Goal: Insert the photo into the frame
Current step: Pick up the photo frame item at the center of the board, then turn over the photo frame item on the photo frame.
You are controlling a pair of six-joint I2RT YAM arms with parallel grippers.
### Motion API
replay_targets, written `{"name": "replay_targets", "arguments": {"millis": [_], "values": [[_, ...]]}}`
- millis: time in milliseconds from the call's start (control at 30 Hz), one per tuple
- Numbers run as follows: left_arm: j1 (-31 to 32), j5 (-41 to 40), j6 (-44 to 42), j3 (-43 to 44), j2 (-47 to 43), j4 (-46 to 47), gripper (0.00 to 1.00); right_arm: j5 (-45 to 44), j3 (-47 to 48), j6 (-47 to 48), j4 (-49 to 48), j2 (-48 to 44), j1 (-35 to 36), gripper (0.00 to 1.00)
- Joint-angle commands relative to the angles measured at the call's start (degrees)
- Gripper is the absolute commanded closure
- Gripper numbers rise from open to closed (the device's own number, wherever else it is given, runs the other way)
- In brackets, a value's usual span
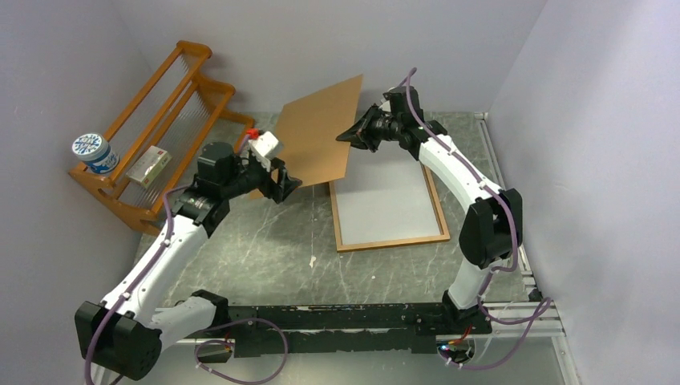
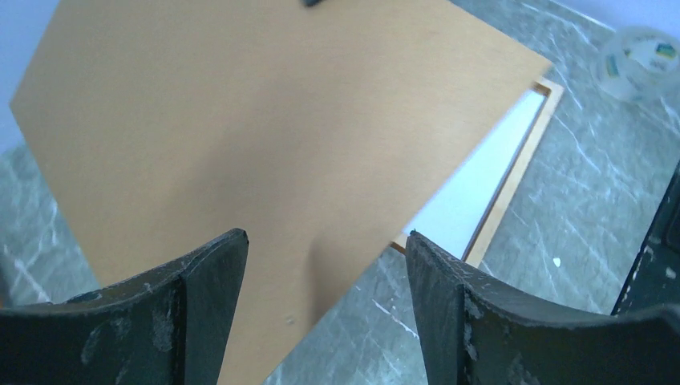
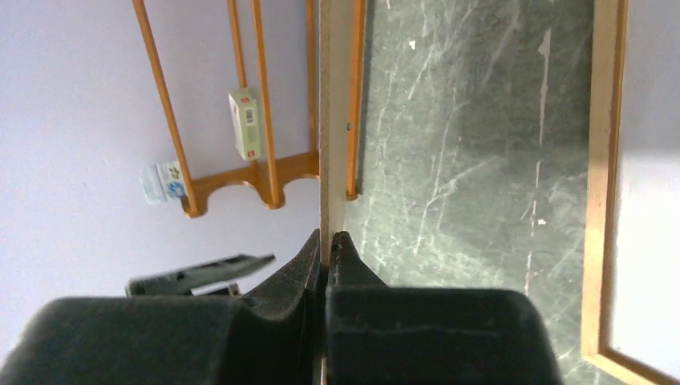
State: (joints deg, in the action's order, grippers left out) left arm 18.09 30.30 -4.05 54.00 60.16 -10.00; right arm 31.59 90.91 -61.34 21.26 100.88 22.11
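Note:
My right gripper [image 1: 353,135] is shut on the right edge of a plain brown backing board [image 1: 321,132], which it holds off the table, tilted. In the right wrist view the fingers [image 3: 329,237] pinch the board's thin edge [image 3: 330,120]. My left gripper [image 1: 285,186] stands open at the board's lower left corner. In its wrist view the board [image 2: 265,120] fills the space beyond the open fingers [image 2: 327,234], and nothing lies between them. The orange-brown frame [image 1: 393,242] lies flat on the table with a pale sheet inside it. The photo's print is hidden.
An orange wooden rack [image 1: 160,112] stands at the back left, holding a blue-white tin [image 1: 95,152] and a small box [image 1: 149,166]. A clear round object [image 2: 637,60] lies beyond the frame rail [image 2: 513,180]. Walls close in on the left, back and right.

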Motion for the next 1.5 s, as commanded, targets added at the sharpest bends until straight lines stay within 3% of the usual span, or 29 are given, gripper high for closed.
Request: {"name": "replay_targets", "arguments": {"millis": [0,167,300,467,667,800,900,1000,1133,1233,1333,1467], "values": [[6.48,-2.03,-14.00,0.53,0.02,2.13,0.22,1.65,4.28,-9.07,-1.91,-1.78,-0.98,1.00],[13.24,-9.57,-23.58,0.48,2.24,3.27,0.21,2.64,6.35,-13.45,-1.78,-2.01,-1.09,1.00],[16.71,-19.11,-27.36,-2.93,4.11,13.74,0.26,2.94,6.79,-15.32,-1.28,-3.23,-1.09,1.00],[19.24,-29.72,-31.58,-5.60,6.93,28.56,0.46,3.36,6.32,-17.03,-0.70,-4.80,-1.10,1.00],[20.80,-33.79,-34.76,-6.00,7.71,32.56,0.69,3.19,6.46,-18.42,-0.85,-6.03,-1.01,1.00],[20.94,-35.00,-34.59,-4.31,7.88,30.76,0.97,3.93,6.64,-18.94,-1.77,-6.41,-1.08,0.96],[20.98,-36.04,-33.47,-2.06,8.33,29.48,0.97,6.32,7.50,-19.45,-3.52,-5.69,-1.15,0.94],[20.98,-38.84,-31.75,0.94,9.29,29.77,0.97,8.27,9.00,-20.14,-4.56,-4.57,-1.49,0.82],[20.95,-41.66,-32.25,4.17,11.12,30.47,0.97,9.87,9.32,-22.01,-9.20,-4.14,-2.56,0.46],[20.78,-42.78,-32.80,5.83,12.33,30.83,0.98,10.73,9.44,-22.48,-14.17,-4.43,-3.60,0.24],[20.20,-43.10,-31.56,7.51,13.34,29.90,0.97,10.09,9.22,-20.63,-16.01,-6.04,-5.01,0.13],[16.36,-38.58,-23.87,13.92,14.52,20.06,0.97,8.65,8.83,-14.08,-15.07,-9.34,-7.12,0.10]]}}
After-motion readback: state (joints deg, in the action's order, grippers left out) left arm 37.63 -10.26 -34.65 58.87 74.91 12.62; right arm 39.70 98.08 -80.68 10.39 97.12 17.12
